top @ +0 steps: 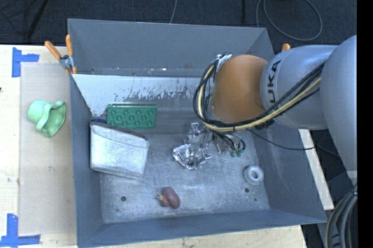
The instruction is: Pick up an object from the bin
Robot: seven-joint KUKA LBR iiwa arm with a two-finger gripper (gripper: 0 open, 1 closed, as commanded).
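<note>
Hanging low over the middle of the bin's floor, the claw (198,145) sits under the arm's orange cover (236,89), with cables looping round it. I cannot tell whether the claw is apart or together, because its metal blends into what lies beneath it.

Right under the claw, touching it or just short of touching, is what looks like a small crumpled silvery piece (185,155). This is the thing the claw is over. It reaches a little past the claw toward the view's left and toward the bin's near wall. Its longer side seems to run across the view, left to right. Judging from that, the next move depends on a short drop, nudged slightly left and nearward, not on any sideways travel.

A white ring (253,174) lies to the claw's right and a bit nearer the viewer, clear of the claw. A reddish-brown lump (169,198) lies nearward and slightly left, by itself on the floor. Further left is a white folded pad (118,150), well apart from the claw. Behind the pad, a green studded block (132,116) rests against the foot of the far slope of the bin (175,45).
</note>
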